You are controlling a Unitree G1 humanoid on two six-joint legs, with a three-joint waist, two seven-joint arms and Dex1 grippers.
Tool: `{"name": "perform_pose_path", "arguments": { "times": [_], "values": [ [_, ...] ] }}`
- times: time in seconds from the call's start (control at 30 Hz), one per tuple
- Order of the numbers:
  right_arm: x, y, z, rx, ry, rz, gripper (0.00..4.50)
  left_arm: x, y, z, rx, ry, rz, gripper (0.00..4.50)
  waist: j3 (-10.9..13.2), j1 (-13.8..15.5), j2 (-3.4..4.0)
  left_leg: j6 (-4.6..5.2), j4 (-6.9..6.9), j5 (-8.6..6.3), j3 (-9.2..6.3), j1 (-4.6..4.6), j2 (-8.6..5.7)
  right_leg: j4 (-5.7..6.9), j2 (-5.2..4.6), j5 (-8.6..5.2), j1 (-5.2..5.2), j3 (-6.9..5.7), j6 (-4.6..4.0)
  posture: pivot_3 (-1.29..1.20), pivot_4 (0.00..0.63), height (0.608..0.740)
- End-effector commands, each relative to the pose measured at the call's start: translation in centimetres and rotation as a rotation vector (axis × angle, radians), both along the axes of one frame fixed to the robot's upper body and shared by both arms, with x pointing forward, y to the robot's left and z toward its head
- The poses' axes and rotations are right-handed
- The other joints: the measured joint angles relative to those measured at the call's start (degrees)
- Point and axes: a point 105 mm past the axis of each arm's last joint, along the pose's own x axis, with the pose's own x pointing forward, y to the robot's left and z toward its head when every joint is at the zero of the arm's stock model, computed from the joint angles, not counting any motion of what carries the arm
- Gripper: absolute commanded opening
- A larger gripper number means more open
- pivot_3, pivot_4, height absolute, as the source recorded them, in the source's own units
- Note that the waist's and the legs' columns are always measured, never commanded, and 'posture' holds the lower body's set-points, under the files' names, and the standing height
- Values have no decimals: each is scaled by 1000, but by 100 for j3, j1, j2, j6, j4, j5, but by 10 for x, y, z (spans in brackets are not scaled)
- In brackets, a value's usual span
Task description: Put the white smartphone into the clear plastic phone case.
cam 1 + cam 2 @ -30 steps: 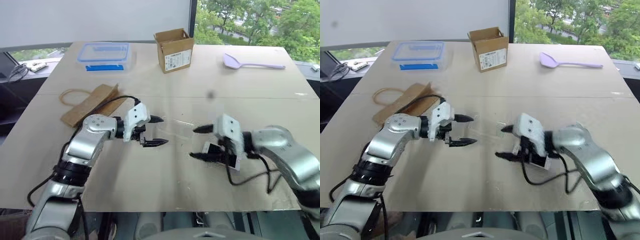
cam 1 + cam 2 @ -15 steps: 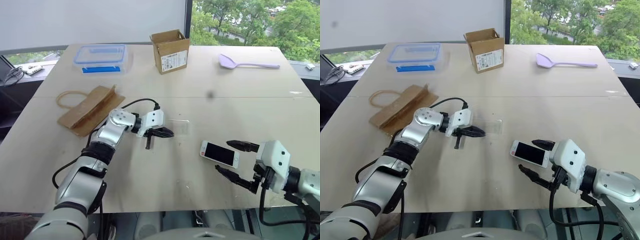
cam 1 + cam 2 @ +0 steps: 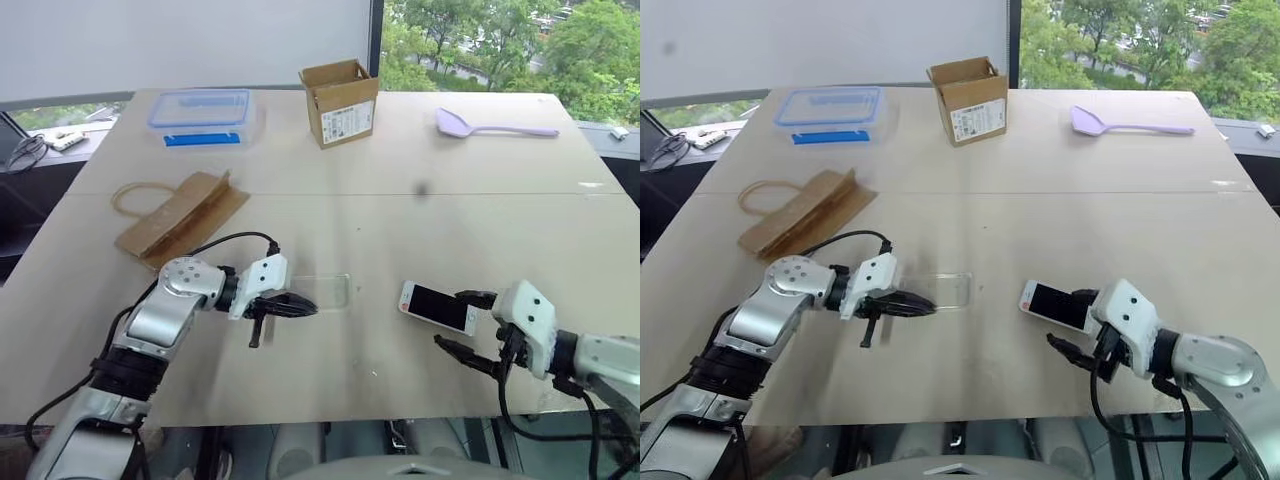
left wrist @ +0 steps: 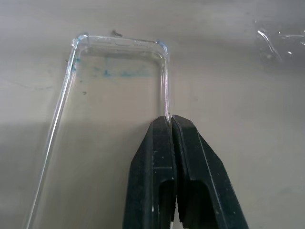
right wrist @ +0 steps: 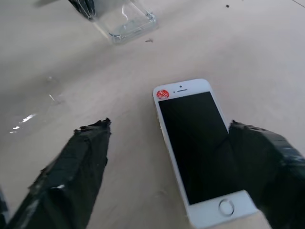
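The clear plastic phone case (image 3: 328,290) lies flat on the table left of centre. My left gripper (image 3: 300,306) is shut on its near rim; in the left wrist view the fingertips (image 4: 164,125) pinch one long side wall of the case (image 4: 114,86). The white smartphone (image 3: 438,307) lies screen up on the table to the right, a red sticker at its top corner (image 5: 163,94). My right gripper (image 3: 466,325) stands open at its right end, one finger (image 5: 81,167) off to the side and the other finger (image 5: 267,157) over the phone's lower edge.
Along the far side of the table stand a clear box with a blue lid (image 3: 205,112), an open cardboard box (image 3: 343,100) and a lilac spoon (image 3: 495,125). A brown paper bag (image 3: 180,215) lies at the left. The table's front edge (image 3: 350,415) runs close below both grippers.
My left gripper closed on the case and dragged it nearer and to the left. My right gripper left the phone on the table and drew back to the right.
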Motion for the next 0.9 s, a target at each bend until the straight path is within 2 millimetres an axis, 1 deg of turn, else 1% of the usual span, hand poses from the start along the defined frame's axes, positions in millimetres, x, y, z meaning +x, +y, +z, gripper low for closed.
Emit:
{"name": "perform_pose_path", "arguments": {
  "times": [0.03, 0.13, 0.2, 0.23, 0.33, 0.43, 0.47, 0.5, 0.6, 0.7, 0.83, 0.9],
  "values": [
    [4, 1, 0, -25, 9, 33, 4295, 8, -8, 5, -26, -55, 7, 14, 0, 4, 0, 0, 0, 0, 2, -2, -1, -1, 0, 0, 0, 2, 0, 0, 150, 740],
    [10, -1, -2, -54, 8, 38, 4295, 8, -10, 1, -23, -42, -19, 14, 0, 1, -1, 0, -3, 0, 3, -6, -2, -3, 2, 1, -3, 3, 0, 0, 150, 740],
    [16, -3, -1, -71, -5, 28, 4500, 9, -12, 6, -52, -31, -19, 579, 1, 1, -1, 0, -7, 0, 3, -5, -3, -4, 3, 1, -4, 3, 1, 0, 150, 740],
    [18, -4, -1, -78, -4, 28, 4500, 9, -11, 9, -62, -29, -20, 853, 1, -5, -1, 0, -7, 0, 3, -5, -3, -3, 4, 1, -4, 3, 1, 0, 150, 740],
    [23, -6, -3, -97, 3, 26, 4500, 9, -9, 14, -88, -31, -9, 2247, 1, -21, -1, 0, -7, 0, 4, -4, -3, -3, 3, 1, -4, 4, 1, 0, 150, 740],
    [26, -9, -12, -118, 44, 36, 4500, 4, 1, 33, -167, -46, 43, 3794, 2, -50, -3, 0, -7, 0, 3, -4, -2, -2, 4, 1, -5, 4, 1, 0, 150, 740],
    [27, -10, -15, -122, 56, 41, 4500, 3, 3, 39, -198, -57, 65, 4193, 3, -53, -4, 0, -7, 0, 6, -5, 2, -3, 4, 1, -6, 6, 1, 0, 150, 740],
    [28, -11, -17, -123, 62, 45, 4500, 1, 4, 43, -217, -63, 79, 4395, 3, -57, -4, 0, -7, 0, 6, -5, 3, -3, 4, 1, -6, 6, 1, 0, 150, 740],
    [27, -12, -28, -147, 104, 75, 4500, -9, 13, 51, -261, -61, 129, 4395, 4, -49, -3, 0, -8, 0, 9, -3, 4, -2, 3, 1, -7, 7, 2, 0, 150, 740],
    [36, -13, -38, -171, 118, 59, 4500, -19, 22, 53, -285, -63, 176, 4395, 3, -65, -4, 0, -8, 0, 15, 1, 7, -2, 3, 1, -6, 10, 2, 0, 150, 740],
    [44, -15, -45, -191, 121, 56, 4500, -26, 25, 57, -313, -97, 183, 4395, -7, -47, -20, 0, -6, 0, 17, 8, 12, 0, 4, 1, -4, 8, 0, 0, 150, 740],
    [45, -19, -51, -216, 134, 61, 4500, -35, 30, 61, -331, -80, 155, 4395, -11, -62, -26, 0, -5, 0, 19, 11, 17, 0, 6, 4, -3, 8, -6, 0, 150, 740]
  ]
}}
